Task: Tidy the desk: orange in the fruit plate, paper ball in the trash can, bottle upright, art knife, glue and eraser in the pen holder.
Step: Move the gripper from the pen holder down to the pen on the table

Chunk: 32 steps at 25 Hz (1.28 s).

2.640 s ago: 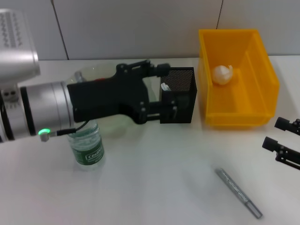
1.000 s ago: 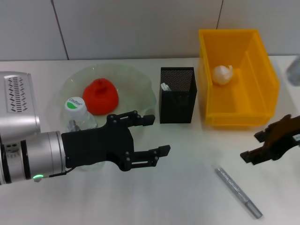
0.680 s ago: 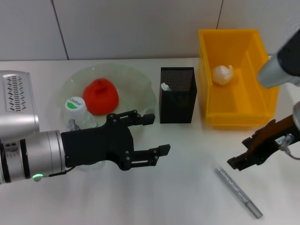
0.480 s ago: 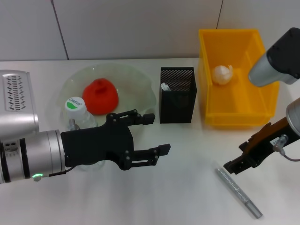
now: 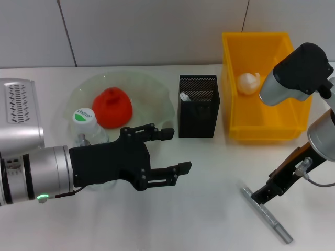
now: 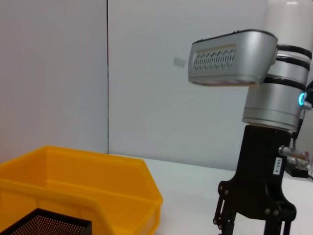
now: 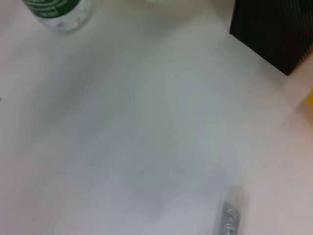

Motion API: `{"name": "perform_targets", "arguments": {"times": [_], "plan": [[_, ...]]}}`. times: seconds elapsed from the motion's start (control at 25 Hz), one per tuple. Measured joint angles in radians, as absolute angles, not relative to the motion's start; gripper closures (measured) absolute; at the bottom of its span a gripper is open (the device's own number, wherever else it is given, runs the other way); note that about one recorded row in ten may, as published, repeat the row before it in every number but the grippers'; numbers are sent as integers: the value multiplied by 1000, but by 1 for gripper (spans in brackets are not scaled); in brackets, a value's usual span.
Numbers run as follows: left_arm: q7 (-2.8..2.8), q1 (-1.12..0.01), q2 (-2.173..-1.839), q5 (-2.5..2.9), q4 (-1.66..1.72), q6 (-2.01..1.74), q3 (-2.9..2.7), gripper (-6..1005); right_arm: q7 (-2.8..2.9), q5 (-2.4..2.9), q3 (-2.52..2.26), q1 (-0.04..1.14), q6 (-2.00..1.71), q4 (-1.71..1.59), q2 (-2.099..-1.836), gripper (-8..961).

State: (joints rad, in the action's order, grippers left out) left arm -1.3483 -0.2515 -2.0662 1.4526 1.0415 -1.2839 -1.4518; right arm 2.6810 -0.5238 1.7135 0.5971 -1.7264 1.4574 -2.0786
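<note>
Right hand (image 5: pixel 260 196) has dropped onto the art knife (image 5: pixel 266 214) near the desk's front right edge; fingers open. Left hand (image 5: pixel 167 151) hovers apart, empty. Done: orange (image 5: pixel 112 107) plated, paper ball (image 5: pixel 248 82) binned, bottle (image 5: pixel 86 128) upright. Knife left.

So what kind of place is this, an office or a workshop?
It looks like a test bench made up as an office desk, probably in a robotics lab: a bare white table against plain wall panels, with a mesh pen holder, a yellow bin and a glass fruit plate laid out.
</note>
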Motion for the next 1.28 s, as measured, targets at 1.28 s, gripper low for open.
{"name": "perform_targets", "arguments": {"times": [1.28], "plan": [[-1305, -226, -2062, 1505, 1041, -1317, -1450, 213, 2699, -524, 1714, 632, -1670, 1301, -2078, 262]]}}
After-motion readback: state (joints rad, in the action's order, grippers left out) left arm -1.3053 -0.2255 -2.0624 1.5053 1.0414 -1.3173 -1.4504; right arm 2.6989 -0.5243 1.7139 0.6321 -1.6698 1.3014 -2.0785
